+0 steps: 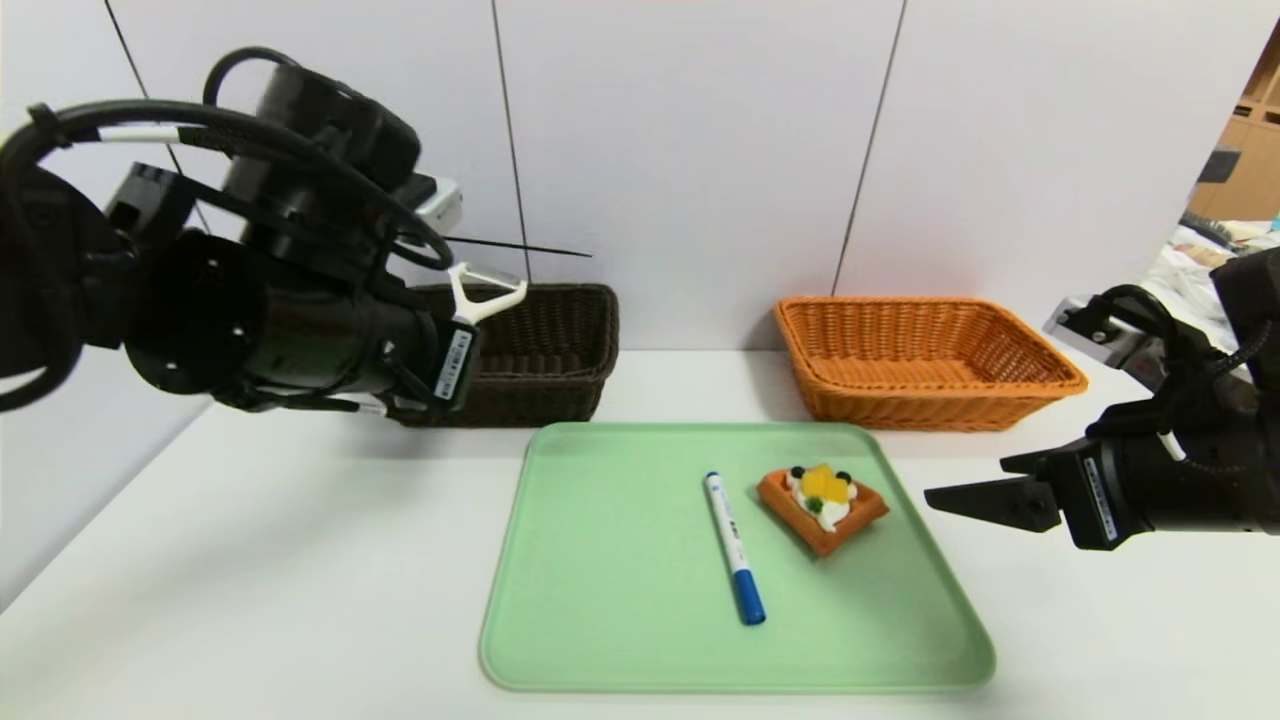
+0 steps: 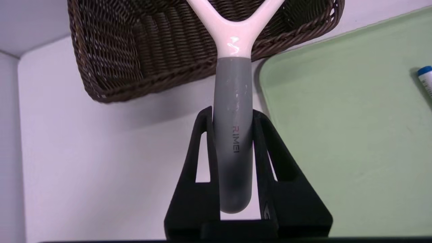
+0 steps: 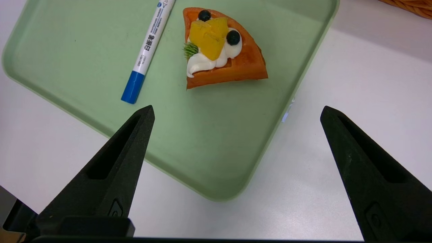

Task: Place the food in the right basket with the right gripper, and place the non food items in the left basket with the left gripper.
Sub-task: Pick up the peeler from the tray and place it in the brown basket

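My left gripper [image 1: 462,325] [image 2: 233,113] is shut on the grey handle of the white Y-shaped peeler [image 1: 486,291] [image 2: 233,98], held in the air in front of the dark brown left basket [image 1: 560,340] [image 2: 135,50]. The peeler's head points up and toward that basket. On the green tray [image 1: 620,560] lie the waffle food [image 1: 822,505] [image 3: 224,47] and, just left of it, the white marker with a blue cap [image 1: 733,545] [image 3: 148,47]. My right gripper [image 1: 968,485] [image 3: 237,108] stands open and empty over the table, off the tray's right edge. The orange right basket [image 1: 920,360] stands empty behind the tray.
The two baskets stand at the back against a white wall, with a gap between them. The tray [image 3: 84,50] fills the middle of the white table [image 1: 250,560]. A tray corner [image 2: 354,135] and the marker's end [image 2: 426,79] show beside the held peeler.
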